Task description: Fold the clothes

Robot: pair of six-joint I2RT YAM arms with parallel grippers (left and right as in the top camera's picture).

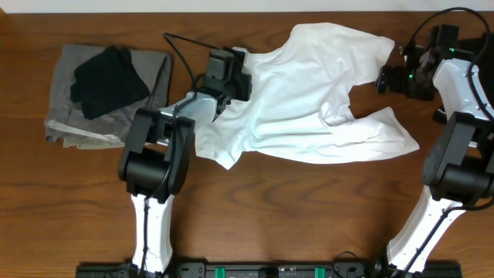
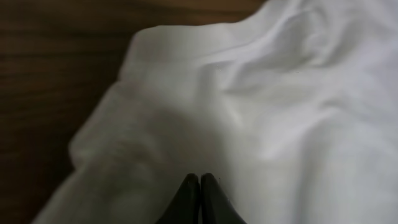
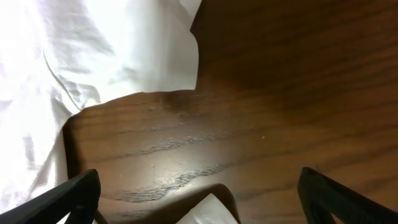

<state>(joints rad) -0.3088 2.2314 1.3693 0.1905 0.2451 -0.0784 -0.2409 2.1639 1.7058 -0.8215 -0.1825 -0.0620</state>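
The table [image 1: 309,208] is dark wood, and the white T-shirt [image 1: 301,100] lies across its far middle and right, crumpled. 1 sleeve points toward the near left and a long flap trails to the near right. No print shows from overhead.

I judge the job to be at the spreading stage, since no clean fold is in place yet. To do this well I would take 2 opposite edges, lift only a little, and draw the cloth taut and flat before folding. The bunched ridge near the middle should be pulled out first, or it will be folded in.

At the far left sits a grey garment [image 1: 85,116] with a black garment [image 1: 108,81] on top. Both are only a short way from the shirt, and I judge that a wide sweep to the left could drag into them.

The left gripper [image 2: 200,186] is at the shirt's left edge with its fingertips pressed together. I cannot tell whether it has any cloth pinched. The right gripper [image 3: 199,186] hangs spread wide over bare wood just beside the shirt's far right corner, holding nothing.

A black cable [image 1: 181,54] loops near the left arm, and I would keep the cloth away from it.
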